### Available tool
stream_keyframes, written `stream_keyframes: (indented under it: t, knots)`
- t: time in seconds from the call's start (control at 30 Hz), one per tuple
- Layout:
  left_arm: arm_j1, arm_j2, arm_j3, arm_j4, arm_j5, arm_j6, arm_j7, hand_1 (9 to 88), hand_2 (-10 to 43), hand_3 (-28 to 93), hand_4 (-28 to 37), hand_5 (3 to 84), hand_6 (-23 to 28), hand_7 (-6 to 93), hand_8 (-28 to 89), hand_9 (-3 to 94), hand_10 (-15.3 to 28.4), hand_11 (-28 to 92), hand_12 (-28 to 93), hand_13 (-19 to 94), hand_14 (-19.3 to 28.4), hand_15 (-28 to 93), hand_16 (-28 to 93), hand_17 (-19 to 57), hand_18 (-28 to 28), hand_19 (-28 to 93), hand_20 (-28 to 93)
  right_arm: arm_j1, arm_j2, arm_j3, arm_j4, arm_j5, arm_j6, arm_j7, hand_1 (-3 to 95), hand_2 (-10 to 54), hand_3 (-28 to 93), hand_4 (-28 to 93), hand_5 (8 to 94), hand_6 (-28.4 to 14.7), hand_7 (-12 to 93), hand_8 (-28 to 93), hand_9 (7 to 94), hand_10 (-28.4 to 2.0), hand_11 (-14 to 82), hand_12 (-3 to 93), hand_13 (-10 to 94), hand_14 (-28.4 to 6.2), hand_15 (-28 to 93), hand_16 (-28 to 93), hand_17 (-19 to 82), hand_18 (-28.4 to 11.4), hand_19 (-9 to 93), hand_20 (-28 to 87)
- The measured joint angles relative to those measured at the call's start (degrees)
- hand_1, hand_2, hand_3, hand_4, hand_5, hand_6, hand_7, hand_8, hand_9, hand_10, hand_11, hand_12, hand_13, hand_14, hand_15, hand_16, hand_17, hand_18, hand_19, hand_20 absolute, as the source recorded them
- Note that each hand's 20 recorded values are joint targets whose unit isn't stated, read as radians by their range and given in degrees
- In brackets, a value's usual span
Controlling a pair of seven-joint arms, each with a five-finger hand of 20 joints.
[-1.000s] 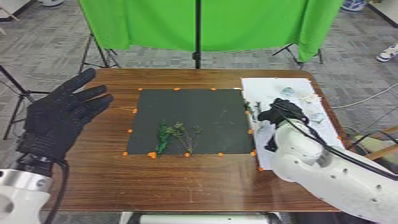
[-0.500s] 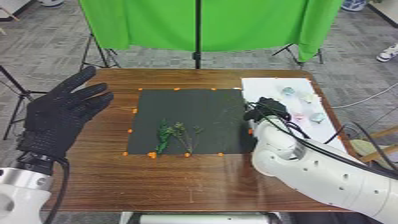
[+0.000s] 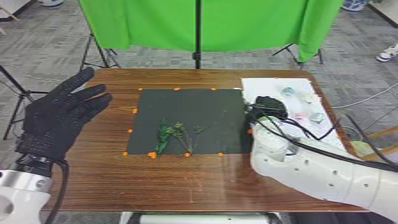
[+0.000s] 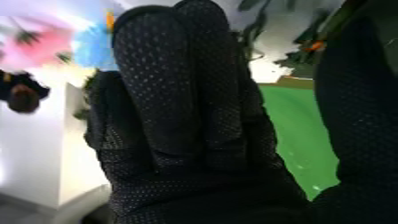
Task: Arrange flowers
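In head view, see left hand at 9 o'clock, spread wide. Toward 7 o'clock, see green sprigs lying on dark mat. At 3 o'clock, see right hand by mat's edge, fingers straight, pressed together, thumb apart. On paper, see blue flower at 2 o'clock, pink flower at 3.

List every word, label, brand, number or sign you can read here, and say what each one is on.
None: no readable text on the dark mat, the white sheet, the wooden table or the green backdrop.
The white right arm has small dark spots, too small to tell whether any is print.
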Motion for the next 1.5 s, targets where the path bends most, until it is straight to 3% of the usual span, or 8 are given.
stream_keyframes:
  t: [0.03, 0.17, 0.6, 0.87, 1.07, 1.2, 1.5]
  knots:
    - [-0.1, 0.00, 0.04, 0.01, 0.00, 0.00, 0.02, 23.3, 7.3, 77, -24.5, 32.2, 7.8, 16.8, -11, 30.2, 20.8, 25, 11, 23, 28.1, 44, -7, -11.1, 28.4, 57, 1, 0.5, -0.3, -0.7, 0.6, -0.3, 0.3, -0.1, 46.4, -9.5, 64, -28, 80.9, -1.6, 19, 1, 90.5, -10.4, 31.4, 19.2, 84, -8.7, 56, 18, 50, -21.6, 93, 22]
    - [-0.3, 0.04, 0.31, 0.04, 0.00, 0.00, 0.10, 23.2, 7.3, 77, -24.4, 32.3, 7.8, 16.8, -11, 30.3, 20.8, 25, 11, 23, 28.1, 44, -7, -11.1, 28.4, 57, 1, 1.6, -1.5, -2.3, 2.2, -1.3, 1.0, -0.8, 54.3, -9.5, 64, -28, 86.8, -0.2, 21, 6, 93.3, -9.0, 32.7, 19.2, 86, -7.1, 56, 19, 50, -21.4, 93, 25]
    - [0.0, 0.03, 0.12, 0.01, -0.09, 0.01, 0.23, 23.3, 7.3, 77, -24.4, 32.2, 7.8, 16.7, -11, 30.3, 20.8, 25, 11, 23, 28.0, 44, -7, -11.1, 28.4, 57, 1, -0.9, -0.9, -0.9, 2.7, -3.2, 9.8, -1.1, 55.2, -9.5, 69, -28, 90.0, -0.9, 22, 8, 93.7, -9.4, 38.7, 18.1, 87, -7.1, 58, 20, 50, -21.1, 93, 33]
    - [0.7, 0.68, -0.33, -0.03, -0.34, 0.16, 0.40, 23.3, 7.3, 77, -24.4, 32.3, 7.8, 16.7, -11, 30.3, 20.8, 25, 11, 23, 28.0, 44, -7, -11.1, 28.4, 57, 1, -2.1, 2.6, 1.0, -2.2, -6.5, 12.4, 0.1, 54.6, -9.5, 71, -28, 90.5, -1.5, 21, 9, 93.7, -9.5, 40.3, 17.3, 87, -7.7, 59, 21, 50, -21.6, 93, 36]
    - [0.6, 1.13, -0.45, -0.05, -0.32, 0.18, 0.20, 23.3, 7.3, 77, -24.5, 32.3, 7.8, 16.8, -11, 30.2, 20.7, 25, 11, 23, 28.0, 44, -7, -11.1, 28.4, 57, 1, -1.6, 3.5, 1.9, -8.3, -7.1, 11.7, -0.4, 54.7, -9.5, 72, -28, 90.5, -2.2, 21, 10, 93.7, -9.9, 41.0, 17.2, 87, -8.1, 60, 21, 50, -22.3, 93, 38]
    - [0.3, 1.13, -0.46, -0.05, -0.30, 0.18, -0.07, 23.3, 7.4, 77, -24.4, 32.2, 7.8, 16.7, -11, 30.3, 20.8, 25, 11, 23, 28.1, 44, -7, -11.1, 28.4, 57, 1, -1.8, 2.5, 3.4, -12.1, -6.0, 8.4, -1.4, 54.8, -9.5, 72, -28, 90.2, -2.5, 22, 10, 93.7, -10.0, 41.5, 17.3, 87, -8.3, 61, 21, 50, -22.6, 93, 39]
    - [-0.2, 1.28, -0.37, -0.03, -0.30, 0.18, -0.35, 23.3, 7.3, 77, -24.5, 32.3, 7.9, 16.7, -11, 30.3, 20.8, 25, 11, 23, 28.0, 44, -7, -11.1, 28.4, 57, 1, -3.3, -3.5, 2.4, -12.8, -5.1, 6.6, -2.1, 55.0, -9.5, 72, -28, 90.2, -3.0, 22, 10, 93.7, -10.2, 41.9, 17.3, 87, -8.5, 62, 21, 50, -22.6, 93, 40]
